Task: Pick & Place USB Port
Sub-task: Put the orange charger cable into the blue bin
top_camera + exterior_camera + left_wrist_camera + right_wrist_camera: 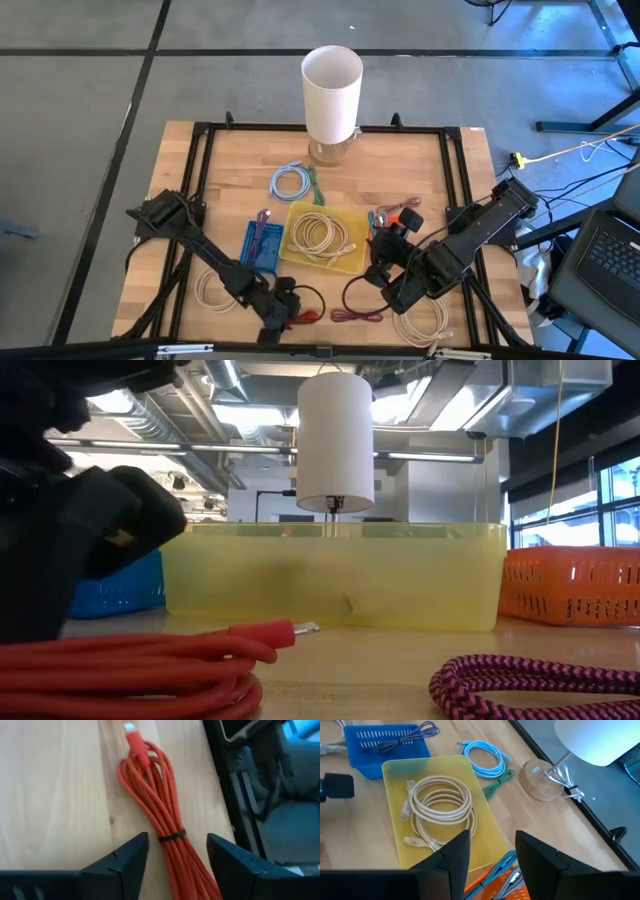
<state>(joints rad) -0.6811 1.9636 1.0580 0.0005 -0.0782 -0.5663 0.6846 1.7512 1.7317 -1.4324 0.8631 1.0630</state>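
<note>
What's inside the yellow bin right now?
The yellow bin holds two coiled beige cables with their plug ends loose. Nothing else shows inside, though the right gripper hides the bin's near corner in the wrist view.

The red cable (165,820) runs off-frame, perhaps between the jaws.

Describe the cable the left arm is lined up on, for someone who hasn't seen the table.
Start at the translucent yellow plastic tray in the middle of the wooden table, then drop to the table's near edge, where the left gripper hangs with jaws open. Between them lies the bundled red cable: cinched by a black tie, unlike the braided maroon cable beside it.
</note>
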